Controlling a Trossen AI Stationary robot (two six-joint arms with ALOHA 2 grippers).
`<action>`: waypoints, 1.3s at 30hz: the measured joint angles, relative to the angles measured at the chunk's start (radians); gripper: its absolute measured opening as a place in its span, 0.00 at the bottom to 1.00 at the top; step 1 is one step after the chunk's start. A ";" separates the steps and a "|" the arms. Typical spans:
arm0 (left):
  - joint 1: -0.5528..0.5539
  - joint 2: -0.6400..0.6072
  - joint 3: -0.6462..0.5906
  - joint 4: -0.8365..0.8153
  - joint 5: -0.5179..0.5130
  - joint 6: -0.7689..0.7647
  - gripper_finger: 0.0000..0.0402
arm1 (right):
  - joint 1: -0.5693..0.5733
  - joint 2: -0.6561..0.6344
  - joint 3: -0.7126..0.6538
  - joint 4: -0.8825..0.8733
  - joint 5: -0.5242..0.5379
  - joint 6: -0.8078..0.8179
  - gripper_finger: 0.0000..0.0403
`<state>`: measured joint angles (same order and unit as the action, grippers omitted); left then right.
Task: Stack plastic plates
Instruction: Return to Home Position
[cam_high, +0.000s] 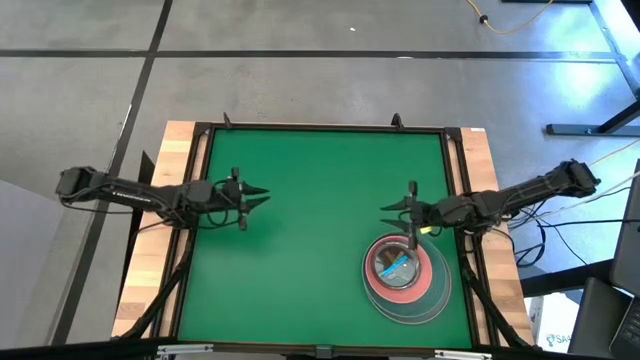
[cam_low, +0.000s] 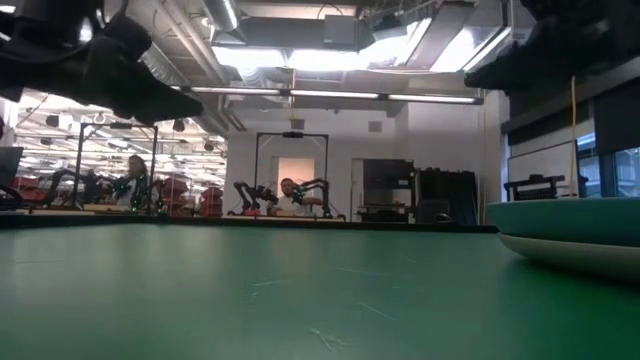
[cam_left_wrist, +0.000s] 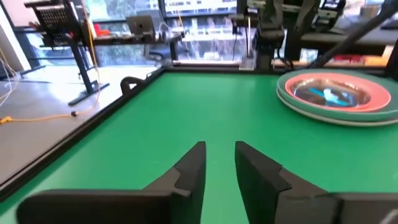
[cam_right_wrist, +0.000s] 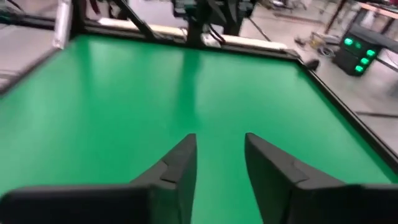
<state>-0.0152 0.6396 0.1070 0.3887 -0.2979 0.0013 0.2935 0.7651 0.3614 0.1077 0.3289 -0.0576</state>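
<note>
The plastic plates (cam_high: 405, 277) stand in one stack on the green mat near the table's right near corner: a grey-white large plate at the bottom, a teal one, a pink one, and small translucent plates in the middle. The stack also shows in the left wrist view (cam_left_wrist: 339, 96) and at the low view's right edge (cam_low: 575, 232). My left gripper (cam_high: 262, 196) hovers open over the mat's left side, pointing right. My right gripper (cam_high: 386, 209) hovers open just beyond the stack's far edge, pointing left. Neither touches a plate.
The green mat (cam_high: 320, 200) is bordered by a black frame on a wooden table. The right arm's wrist (cam_high: 440, 212) hangs above the stack's far side. Bare mat lies between the two grippers and across the far half. People and other robots show in the room behind (cam_low: 290, 195).
</note>
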 joint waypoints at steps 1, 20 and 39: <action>0.002 -0.029 -0.014 -0.001 0.000 0.000 0.19 | 0.000 -0.013 -0.009 0.011 -0.011 -0.001 0.29; 0.002 -0.410 -0.099 -0.131 -0.023 0.006 0.02 | 0.000 -0.675 -0.329 -0.011 -0.110 -0.018 0.06; 0.002 -0.413 -0.099 -0.147 0.027 0.022 0.02 | -0.255 -0.763 -0.352 -0.094 -0.345 -0.020 0.00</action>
<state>-0.0132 0.2268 0.0078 0.2413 -0.2707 0.0231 0.0382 0.0025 0.0090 0.0139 -0.0160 -0.0776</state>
